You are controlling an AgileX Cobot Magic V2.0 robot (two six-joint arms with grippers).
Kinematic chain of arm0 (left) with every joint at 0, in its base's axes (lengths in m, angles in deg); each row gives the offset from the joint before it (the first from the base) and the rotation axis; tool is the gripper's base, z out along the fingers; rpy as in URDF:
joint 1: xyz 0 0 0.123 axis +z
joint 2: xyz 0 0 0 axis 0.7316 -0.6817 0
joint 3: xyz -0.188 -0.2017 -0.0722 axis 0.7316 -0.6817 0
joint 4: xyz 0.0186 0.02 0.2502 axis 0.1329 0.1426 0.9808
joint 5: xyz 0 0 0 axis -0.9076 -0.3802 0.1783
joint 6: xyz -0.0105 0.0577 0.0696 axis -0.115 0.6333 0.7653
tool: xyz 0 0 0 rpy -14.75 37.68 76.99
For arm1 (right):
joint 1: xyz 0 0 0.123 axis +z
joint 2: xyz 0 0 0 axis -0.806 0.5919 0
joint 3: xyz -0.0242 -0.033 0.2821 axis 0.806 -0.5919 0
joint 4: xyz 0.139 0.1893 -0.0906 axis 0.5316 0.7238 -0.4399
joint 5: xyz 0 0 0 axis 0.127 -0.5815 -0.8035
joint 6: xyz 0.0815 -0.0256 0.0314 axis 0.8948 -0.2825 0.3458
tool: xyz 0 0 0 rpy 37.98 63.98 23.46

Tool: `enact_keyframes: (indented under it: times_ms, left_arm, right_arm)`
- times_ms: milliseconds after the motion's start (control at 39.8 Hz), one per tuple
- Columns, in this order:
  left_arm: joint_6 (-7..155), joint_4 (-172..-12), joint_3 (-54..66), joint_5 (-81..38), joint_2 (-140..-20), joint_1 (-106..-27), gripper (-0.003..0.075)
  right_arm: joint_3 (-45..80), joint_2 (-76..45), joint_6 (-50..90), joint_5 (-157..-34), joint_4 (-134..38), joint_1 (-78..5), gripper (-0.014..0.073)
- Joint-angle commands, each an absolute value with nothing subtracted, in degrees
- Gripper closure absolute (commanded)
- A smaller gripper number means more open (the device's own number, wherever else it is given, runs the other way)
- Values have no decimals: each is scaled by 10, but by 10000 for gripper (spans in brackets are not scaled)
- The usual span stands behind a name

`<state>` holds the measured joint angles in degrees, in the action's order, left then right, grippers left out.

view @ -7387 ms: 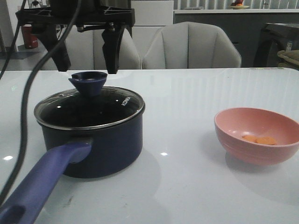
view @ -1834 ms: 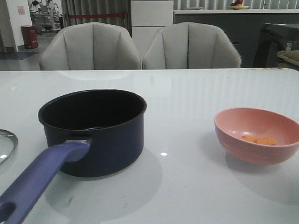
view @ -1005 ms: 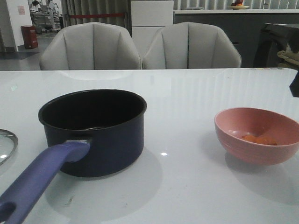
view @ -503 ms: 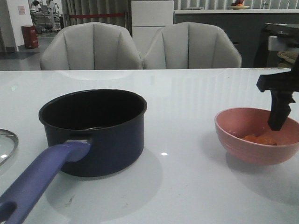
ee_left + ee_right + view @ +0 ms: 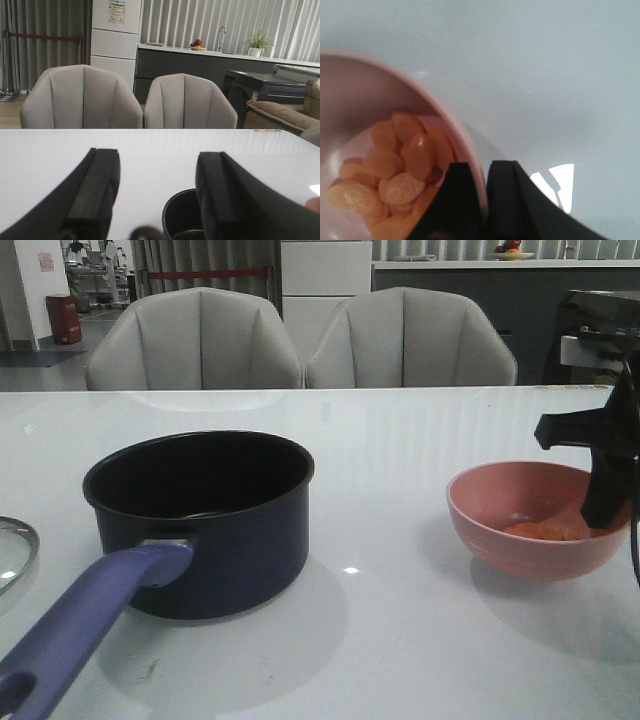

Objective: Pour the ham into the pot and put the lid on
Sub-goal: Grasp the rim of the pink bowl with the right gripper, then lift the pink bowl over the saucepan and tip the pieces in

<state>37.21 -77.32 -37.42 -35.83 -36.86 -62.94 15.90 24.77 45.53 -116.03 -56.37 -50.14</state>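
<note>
Two chairs stand behind your white table. The pot sits uncovered on the table's left half, its handle pointing toward the camera. Well apart to the right you have the pink bowl, tilted, with the ham lying inside as a cluster of orange pieces. The lid shows only as a rim at the far left edge of the table. Your right gripper is clenched on the bowl's rim, one finger inside, one outside. Your left gripper hovers spread apart, grasping nothing.
</note>
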Motion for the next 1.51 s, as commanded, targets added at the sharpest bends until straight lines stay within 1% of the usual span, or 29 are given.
enact_keyframes:
  times_ms: [0, 101, 226, 352, 452, 528, 653, 779, 930, 1281, 1482]
  left_arm:
    - [371, -774, -358, -404, -373, -634, 327]
    - [371, -774, -358, -404, -373, -634, 327]
    - [371, -774, -358, -404, -373, -634, 326]
    - [371, -774, -358, -404, -373, -634, 326]
    - [371, -774, -358, -404, -373, -634, 326]
    - [371, -774, -358, -404, -373, -634, 326]
    - [371, -774, -358, -404, -373, -634, 327]
    - [371, -774, -358, -404, -373, -634, 327]
    - [371, -774, -358, -404, -373, -634, 327]
    - [371, -774, -358, -404, -373, -634, 327]
    - [371, -774, -358, -404, -373, -634, 326]
  right_arm:
    - [174, 196, 448, -1140, -540, -506, 454]
    - [174, 161, 439, -1127, -527, -502, 454]
    - [174, 112, 403, -1077, -527, -472, 454]
    - [174, 75, 376, -1010, -528, -417, 454]
    - [184, 70, 358, -965, -536, -368, 454]
    - [199, 78, 349, -935, -567, -324, 454]
    - [222, 96, 349, -872, -624, -274, 454]
    - [229, 113, 349, -794, -665, -243, 454]
    - [229, 132, 327, -690, -678, -225, 454]
    - [226, 218, 113, -443, -678, -179, 454]
    - [203, 258, 10, -252, -678, -168, 454]
